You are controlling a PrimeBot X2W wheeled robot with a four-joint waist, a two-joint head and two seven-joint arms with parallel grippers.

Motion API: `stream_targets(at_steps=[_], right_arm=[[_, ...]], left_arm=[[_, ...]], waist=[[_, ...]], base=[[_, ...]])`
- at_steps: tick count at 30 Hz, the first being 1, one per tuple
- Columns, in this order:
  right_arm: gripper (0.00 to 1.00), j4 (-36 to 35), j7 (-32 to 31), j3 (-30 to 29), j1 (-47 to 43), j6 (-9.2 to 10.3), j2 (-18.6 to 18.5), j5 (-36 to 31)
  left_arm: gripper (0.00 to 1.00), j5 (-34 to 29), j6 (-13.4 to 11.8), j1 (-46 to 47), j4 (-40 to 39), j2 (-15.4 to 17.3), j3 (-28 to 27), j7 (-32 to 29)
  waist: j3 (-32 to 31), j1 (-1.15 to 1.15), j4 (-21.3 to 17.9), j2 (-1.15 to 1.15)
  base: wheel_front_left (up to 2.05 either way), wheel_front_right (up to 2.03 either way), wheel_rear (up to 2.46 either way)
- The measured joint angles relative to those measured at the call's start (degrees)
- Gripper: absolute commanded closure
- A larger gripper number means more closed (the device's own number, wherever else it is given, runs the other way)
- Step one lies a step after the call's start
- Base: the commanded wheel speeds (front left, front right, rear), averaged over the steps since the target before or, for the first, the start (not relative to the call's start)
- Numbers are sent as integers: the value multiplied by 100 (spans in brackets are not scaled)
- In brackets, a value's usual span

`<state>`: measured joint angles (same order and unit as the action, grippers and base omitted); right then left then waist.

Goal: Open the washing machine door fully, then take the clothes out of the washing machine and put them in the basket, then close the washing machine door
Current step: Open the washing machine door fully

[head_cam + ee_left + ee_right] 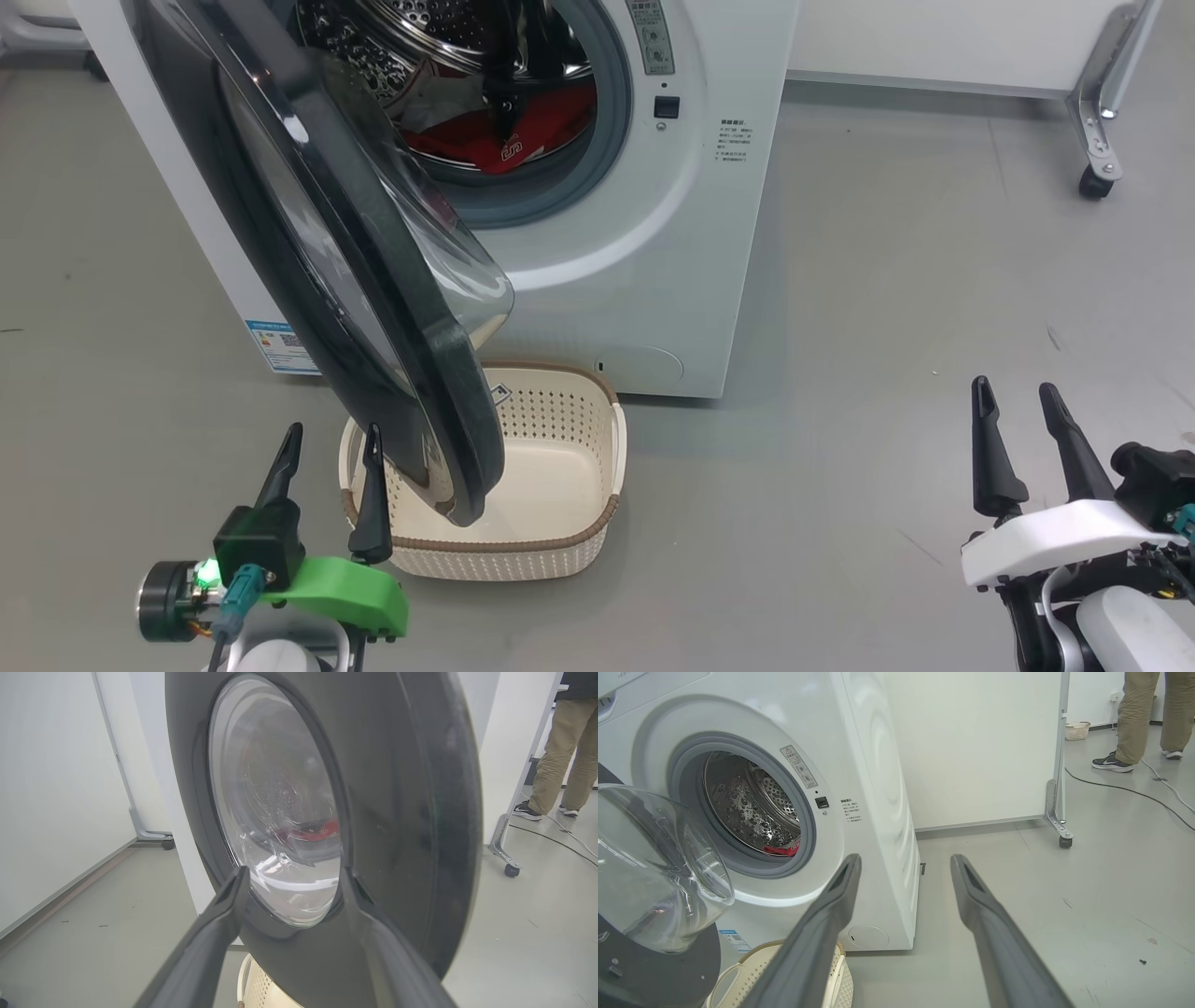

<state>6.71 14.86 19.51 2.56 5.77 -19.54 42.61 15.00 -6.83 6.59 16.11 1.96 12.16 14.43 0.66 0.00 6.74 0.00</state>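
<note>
Both dark two-fingered grippers stand spread and empty: the left gripper just beside the cream perforated plastic basket, the right gripper well apart from it. Head view shows the round black-rimmed glass door swung out above the basket, and red white-lettered clothes inside the white box-shaped washing machine. Left wrist view has the door close before its fingers. Right wrist view adds a person's khaki-trousered legs.
</note>
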Motion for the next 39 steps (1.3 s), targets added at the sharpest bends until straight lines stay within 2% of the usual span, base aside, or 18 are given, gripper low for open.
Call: stream_targets(at_steps=[17,39], right_arm=[[0,-269,0,-190,-363,1,152,-345],[0,-405,0,-279,-625,-25,304,-506]], left_arm=[[0,11,0,-85,29,2,196,0],[0,568,5,-107,174,4,301,0]], waist=[[-3,0,-72,0],[-9,0,-34,0]], base=[[0,0,0],[0,0,0]])
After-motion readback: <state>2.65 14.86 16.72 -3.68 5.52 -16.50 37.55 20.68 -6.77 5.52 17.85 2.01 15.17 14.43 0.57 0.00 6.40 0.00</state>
